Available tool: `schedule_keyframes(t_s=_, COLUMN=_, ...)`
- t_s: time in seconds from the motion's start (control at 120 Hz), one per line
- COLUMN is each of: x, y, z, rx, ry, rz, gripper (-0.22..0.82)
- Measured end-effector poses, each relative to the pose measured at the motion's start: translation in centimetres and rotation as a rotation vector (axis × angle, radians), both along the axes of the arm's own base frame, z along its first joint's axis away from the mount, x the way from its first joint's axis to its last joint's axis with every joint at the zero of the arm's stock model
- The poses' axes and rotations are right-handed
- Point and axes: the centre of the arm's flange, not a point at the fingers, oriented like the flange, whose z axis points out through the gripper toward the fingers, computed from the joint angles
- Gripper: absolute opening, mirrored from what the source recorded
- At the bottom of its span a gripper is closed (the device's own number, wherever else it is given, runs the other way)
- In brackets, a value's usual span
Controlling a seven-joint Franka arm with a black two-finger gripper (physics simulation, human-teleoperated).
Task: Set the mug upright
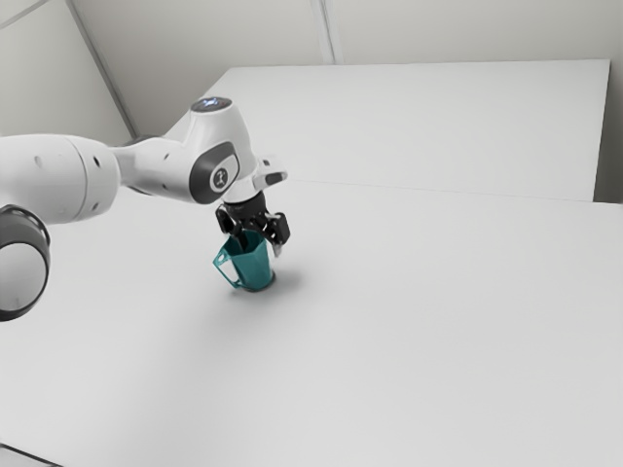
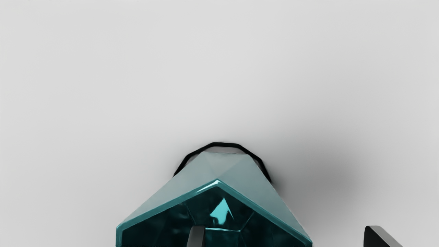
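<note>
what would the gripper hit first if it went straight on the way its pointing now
Probably the mug: the gripper points down, open, one finger inside the mug and one outside. Depth is unclear, so whether its inside or its rim gets touched first is hard to say.

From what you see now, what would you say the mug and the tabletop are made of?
The mug looks like hard, glossy material, glazed ceramic or rigid plastic: its teal facets meet at crisp edges, and bright highlights glint on its rim and inside. Which of the two, I can't tell. The tabletop seems a smooth matte laminate or painted board, judging by its plain pale surface and soft shadows without sharp reflections.
</note>
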Motion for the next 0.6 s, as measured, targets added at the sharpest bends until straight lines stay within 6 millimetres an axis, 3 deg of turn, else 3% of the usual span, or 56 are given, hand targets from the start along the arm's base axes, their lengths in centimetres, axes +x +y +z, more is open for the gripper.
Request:
schedule_keyframes(t_s=0.067, x=0.0, y=-0.3, z=1.0, rx=0.000, ry=-0.013, rz=-0.005, gripper=0.52)
schedule_keyframes(t_s=0.233, x=-0.7, y=-0.9, z=5.5, rx=-0.002, ry=-0.065, rz=-0.015, gripper=0.57)
schedule_keyframes(t_s=0.5, x=-1.2, y=-2.3, z=15.9, rx=-0.038, ry=-0.103, rz=-0.018, gripper=0.59)
schedule_keyframes(t_s=0.6, x=-1.6, y=-2.3, z=17.3, rx=-0.050, ry=-0.070, rz=-0.014, gripper=0.60)
